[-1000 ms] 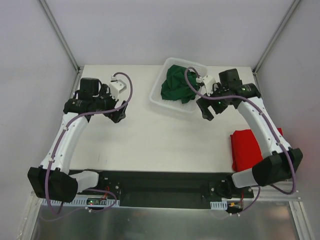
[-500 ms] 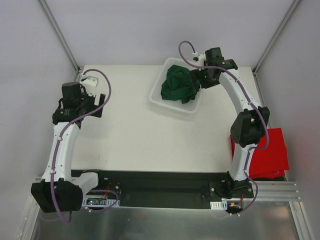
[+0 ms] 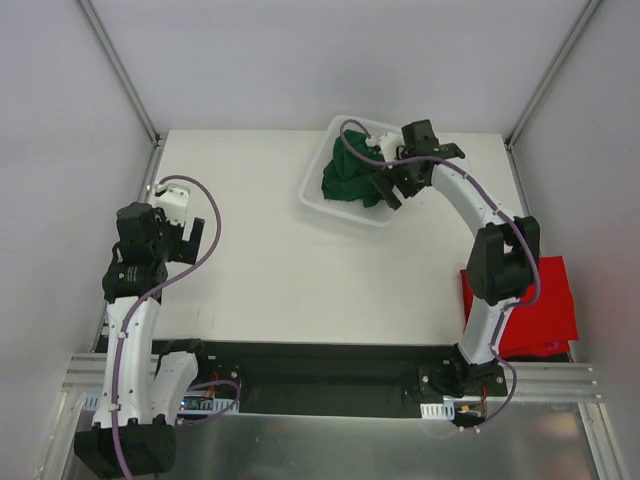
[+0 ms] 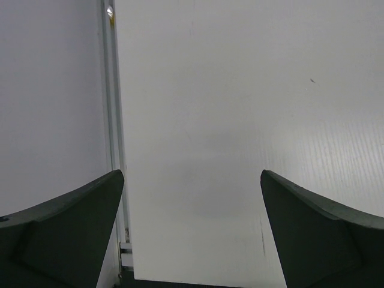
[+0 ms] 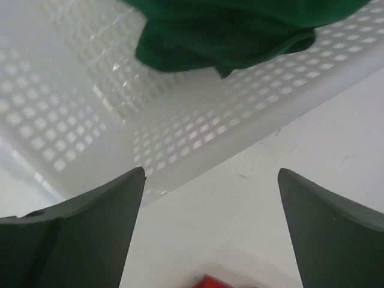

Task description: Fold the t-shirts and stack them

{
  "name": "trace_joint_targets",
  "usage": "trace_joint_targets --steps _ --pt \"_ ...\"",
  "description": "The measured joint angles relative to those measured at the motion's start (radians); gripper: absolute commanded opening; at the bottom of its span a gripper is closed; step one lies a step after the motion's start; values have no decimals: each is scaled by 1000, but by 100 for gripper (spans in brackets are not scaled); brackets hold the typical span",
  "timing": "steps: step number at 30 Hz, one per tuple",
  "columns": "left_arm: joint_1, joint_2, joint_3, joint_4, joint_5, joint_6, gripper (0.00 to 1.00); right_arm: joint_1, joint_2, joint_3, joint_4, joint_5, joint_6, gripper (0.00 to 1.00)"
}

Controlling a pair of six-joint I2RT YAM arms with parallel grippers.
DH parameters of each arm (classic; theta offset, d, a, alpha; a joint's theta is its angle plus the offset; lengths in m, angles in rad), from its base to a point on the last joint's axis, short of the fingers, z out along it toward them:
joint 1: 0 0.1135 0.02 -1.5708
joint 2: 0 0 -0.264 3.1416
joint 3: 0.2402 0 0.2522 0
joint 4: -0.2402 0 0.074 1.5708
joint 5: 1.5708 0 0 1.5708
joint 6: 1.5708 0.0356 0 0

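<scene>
Top external: green shirt [image 3: 350,172] bunched inside the basket [image 3: 312,195]. Right gripper [image 5: 210,173] gapes at the basket's rim. Left gripper [image 4: 192,174], well away, gapes too.

green shirt [image 3: 348,172], red shirt [image 3: 545,305], white basket [image 3: 314,192]

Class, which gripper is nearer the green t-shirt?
Right. The right gripper hovers at the basket's rim beside the green t-shirt; the left gripper is far off, near the table's left edge.
</scene>
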Motion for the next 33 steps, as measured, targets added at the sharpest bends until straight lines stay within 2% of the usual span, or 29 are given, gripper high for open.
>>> trace_joint_targets --steps 5,9,18,24,25,28,29,31,32,33 --pt "0 57 -23 -1 5 -2 99 184 -214 -229 1 -5 -241 96" --pt "0 88 -23 -1 15 -6 100 312 -299 -290 -2 -26 -354 96" --pt "0 78 -44 0 32 -4 99 304 -246 -367 27 28 -453 99" --pt "0 15 -88 0 32 2 99 304 -151 -355 76 62 -452 95" --pt "0 9 -95 -1 32 3 99 304 -135 -348 83 69 -451 91" --pt "0 -2 -110 0 32 8 99 304 -99 -323 106 91 -449 64" --pt "0 -5 -115 -1 32 9 99 304 -92 -314 109 96 -446 46" --pt "0 -11 -126 -1 32 13 99 304 -80 -295 113 107 -439 26" --pt "0 -14 -130 -1 32 15 99 304 -74 -284 117 109 -426 8" --pt "0 -16 -135 -1 32 16 99 304 -72 -275 113 108 -418 2"
